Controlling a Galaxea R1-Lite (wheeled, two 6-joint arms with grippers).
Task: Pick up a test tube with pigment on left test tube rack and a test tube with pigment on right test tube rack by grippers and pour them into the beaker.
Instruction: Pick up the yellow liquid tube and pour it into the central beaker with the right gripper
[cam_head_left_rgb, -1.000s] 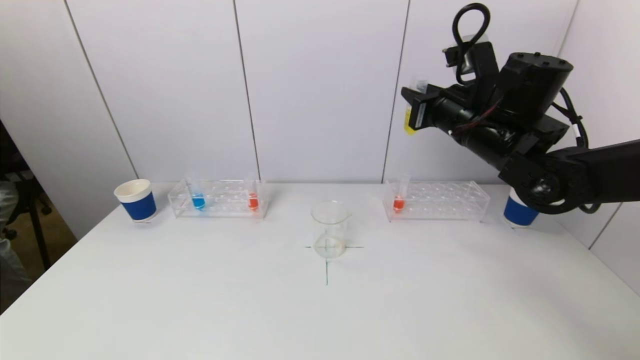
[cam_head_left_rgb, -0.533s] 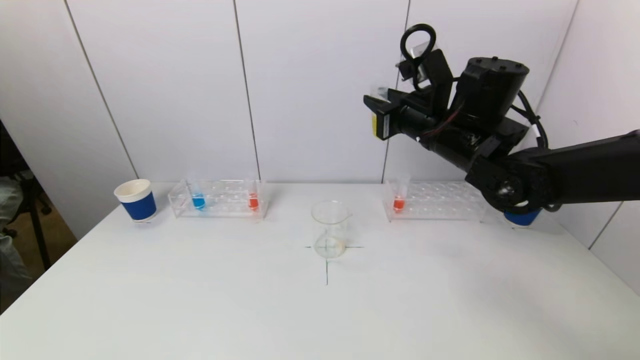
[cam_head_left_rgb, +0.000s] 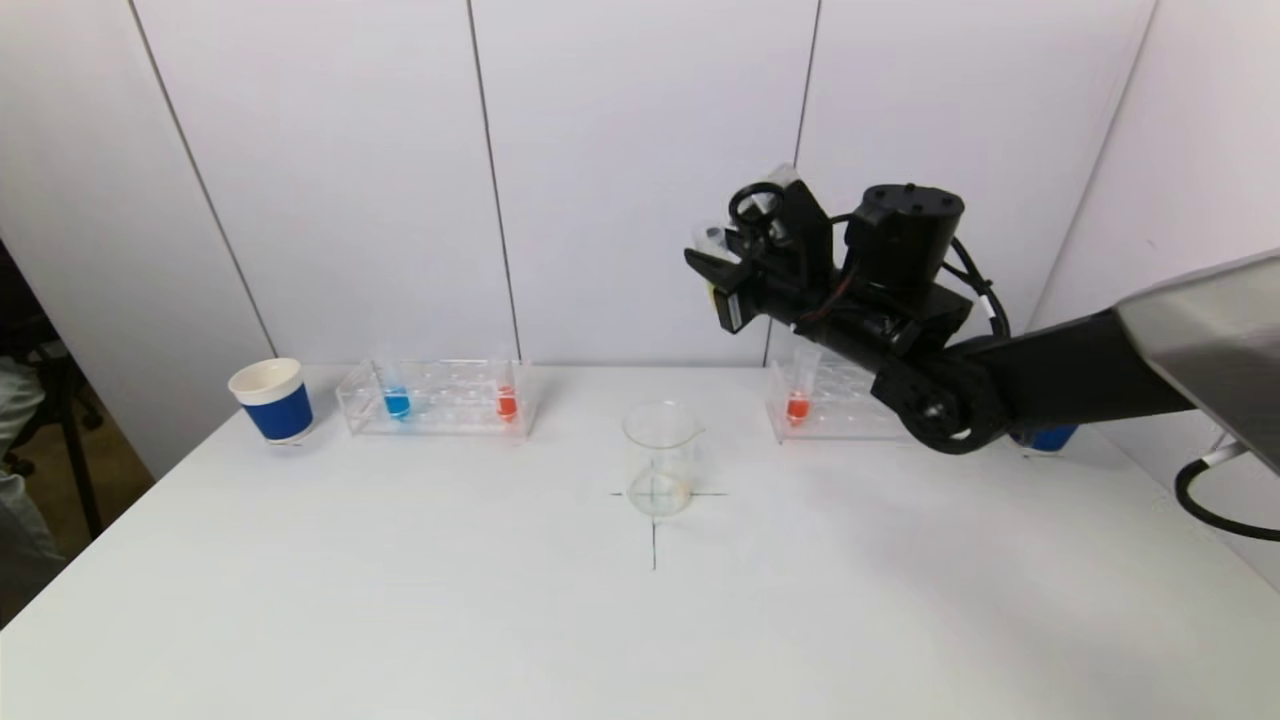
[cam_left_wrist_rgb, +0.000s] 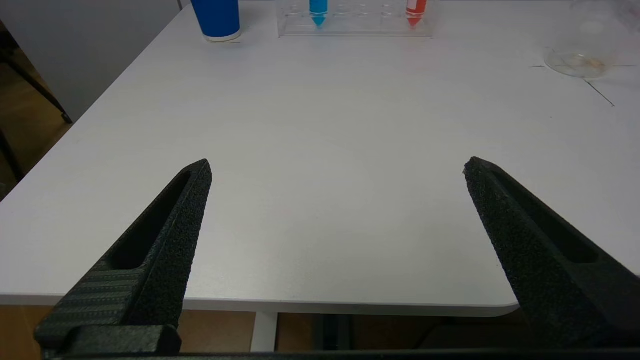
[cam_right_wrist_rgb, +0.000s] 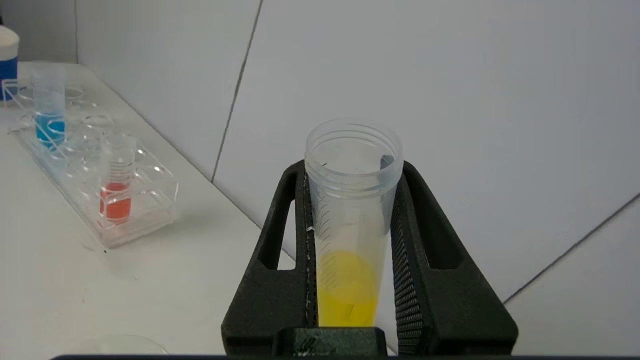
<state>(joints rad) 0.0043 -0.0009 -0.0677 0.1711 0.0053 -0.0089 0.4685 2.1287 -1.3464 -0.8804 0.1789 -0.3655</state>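
Clearly the test tube with yellow pigment (cam_right_wrist_rgb: 350, 240) is a light, thin-walled plastic piece, smooth and probably slippery, so I judge it is best taken on its straight middle part, under the threaded mouth and above the liquid; the right gripper (cam_head_left_rgb: 722, 290) has its jaws clamped on it exactly there, one pad on each side; it hangs high in the air, above and a little right of the beaker (cam_head_left_rgb: 659, 458), between the beaker and the right test tube rack (cam_head_left_rgb: 860, 400). The tube is transparent with printed graduation marks, open at the top with no cap, tapered to the bottom, and the yellow fills only the lowest part; it stands nearly upright, so nothing spills. The beaker is clear glass on a cross mark on the table (cam_head_left_rgb: 640, 620); it looks nearly empty. In the left test tube rack (cam_head_left_rgb: 437, 397) a blue tube (cam_head_left_rgb: 396, 395) and a red tube (cam_head_left_rgb: 506, 395) wait; the left gripper (cam_left_wrist_rgb: 335, 170) is parked in the air at the near table edge, jaws wide apart, holding nothing.
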